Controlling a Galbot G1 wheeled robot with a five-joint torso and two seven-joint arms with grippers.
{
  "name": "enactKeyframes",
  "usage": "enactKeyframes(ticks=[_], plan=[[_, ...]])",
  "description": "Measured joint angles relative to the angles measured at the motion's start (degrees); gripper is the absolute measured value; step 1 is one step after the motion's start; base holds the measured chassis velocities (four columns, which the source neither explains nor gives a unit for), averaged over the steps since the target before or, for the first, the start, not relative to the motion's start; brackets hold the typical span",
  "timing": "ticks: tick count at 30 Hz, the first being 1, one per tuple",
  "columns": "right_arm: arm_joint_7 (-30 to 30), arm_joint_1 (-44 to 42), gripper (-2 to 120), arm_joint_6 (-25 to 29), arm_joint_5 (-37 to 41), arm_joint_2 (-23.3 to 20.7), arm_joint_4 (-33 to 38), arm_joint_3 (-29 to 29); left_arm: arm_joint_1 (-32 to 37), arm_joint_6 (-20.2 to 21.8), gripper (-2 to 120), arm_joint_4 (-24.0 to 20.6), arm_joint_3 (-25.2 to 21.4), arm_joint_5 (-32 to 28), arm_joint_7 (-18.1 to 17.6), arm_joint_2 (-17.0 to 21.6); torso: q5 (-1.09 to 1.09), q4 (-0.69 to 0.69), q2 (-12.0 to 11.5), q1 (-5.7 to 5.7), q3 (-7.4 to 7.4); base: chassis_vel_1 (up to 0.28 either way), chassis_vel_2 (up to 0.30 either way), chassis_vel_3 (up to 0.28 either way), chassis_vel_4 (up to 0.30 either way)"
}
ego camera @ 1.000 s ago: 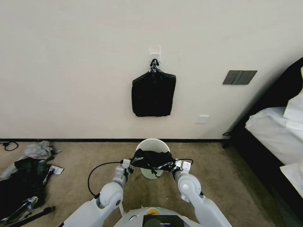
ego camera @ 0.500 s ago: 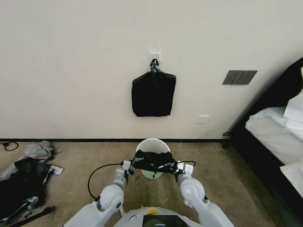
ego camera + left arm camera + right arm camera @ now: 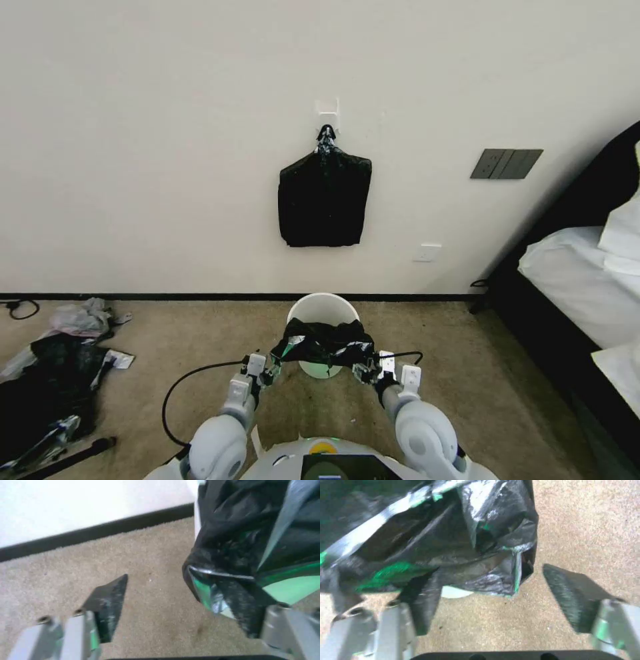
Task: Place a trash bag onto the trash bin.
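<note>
The left tool and right tool stand with fingers spread wide, gripping nothing, one at each side of the trash bag. One finger of each touches the film. The bag drapes over the near rim of the trash bin, on the carpet beside the wall.
</note>
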Motion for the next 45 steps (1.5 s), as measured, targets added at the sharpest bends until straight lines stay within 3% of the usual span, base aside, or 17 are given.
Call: enactKeyframes(ticks=[6, 8, 21, 25, 28, 29, 32, 36, 39, 40, 43, 45], plan=[[-0.60, -2.12, 95, 0.38, -1.54, -1.03, 2.34, 0.06, 2.19, -1.64, 93, -1.94, -0.98, 2.26, 2.28, 0.99, -0.01, 0.00, 0.00, 0.00, 0.00, 0.000, 0.000, 0.000, 0.000], [-0.61, -3.02, 100, 0.47, -2.39, -1.59, 3.40, 0.28, 3.29, -3.85, 98, -2.52, -2.06, 2.65, 6.15, 2.54, 0.00, 0.00, 0.00, 0.00, 0.00, 0.000, 0.000, 0.000, 0.000], [-1.03, -4.34, 100, 0.90, -4.21, -4.05, 7.72, 2.37, 3.68, -6.73, 100, -3.64, -4.12, 2.99, 12.46, 6.35, 0.00, -0.01, 0.00, 0.01, 0.01, 0.000, 0.000, 0.000, 0.000], [-3.83, -3.60, 100, 1.67, -4.60, -5.08, 9.84, 3.97, 4.50, -9.95, 100, -4.26, -6.55, 3.08, 11.91, 4.66, -0.01, -0.01, 0.00, 0.00, 0.01, 0.000, 0.000, 0.000, 0.000], [-12.76, -1.01, 100, 2.67, -9.06, -7.52, 10.58, 5.92, 6.14, -14.44, 100, -5.25, -9.04, 5.57, 10.43, 0.09, 0.00, -0.01, 0.00, 0.00, 0.00, 0.000, 0.000, 0.000, 0.000], [-12.76, -1.01, 100, 2.67, -9.06, -7.52, 10.58, 5.92, 6.14, -14.44, 100, -5.25, -9.04, 5.57, 10.43, 0.09, 0.00, -0.01, 0.00, 0.00, 0.00, 0.000, 0.000, 0.000, 0.000], [-17.64, 8.59, 100, 4.11, -3.60, -11.40, 6.58, 6.37, 9.58, -19.08, 100, -6.02, -11.66, 13.04, 9.91, -6.71, 0.02, 0.03, 0.00, 0.01, 0.01, 0.000, 0.000, 0.000, 0.000], [-22.34, 14.93, 100, 3.45, -2.09, -14.13, 2.58, 5.44, 12.90, -21.07, 100, -7.06, -12.78, 17.42, 10.09, -10.80, 0.01, 0.03, -0.01, 0.01, 0.01, 0.000, 0.000, 0.000, 0.000], [-30.72, 24.74, 100, -0.34, -1.89, -18.22, -4.15, 1.19, 17.33, -23.50, 100, -8.02, -13.91, 22.87, 10.48, -14.65, 0.02, 0.00, 0.00, 0.00, 0.00, 0.000, 0.000, 0.000, 0.000], [-30.72, 24.74, 100, -0.34, -1.89, -18.22, -4.15, 1.19, 17.33, -23.50, 100, -8.02, -13.91, 22.87, 10.48, -14.65, 0.02, 0.00, 0.00, 0.00, 0.00, 0.000, 0.000, 0.000, 0.000], [-38.17, 38.07, 100, -3.46, -1.85, -20.51, -14.13, -6.68, 17.79, -24.44, 100, -7.06, -14.90, 25.14, 11.07, -16.68, 0.00, -0.01, 0.00, 0.01, 0.01, 0.000, 0.000, 0.000, 0.000], [-39.60, 41.13, 100, -4.01, -1.91, -20.78, -16.29, -8.82, 18.19, -24.81, 100, -6.95, -15.19, 25.46, 11.12, -17.20, 0.00, 0.00, 0.00, 0.01, 0.01, 0.000, 0.000, 0.000, 0.000]])
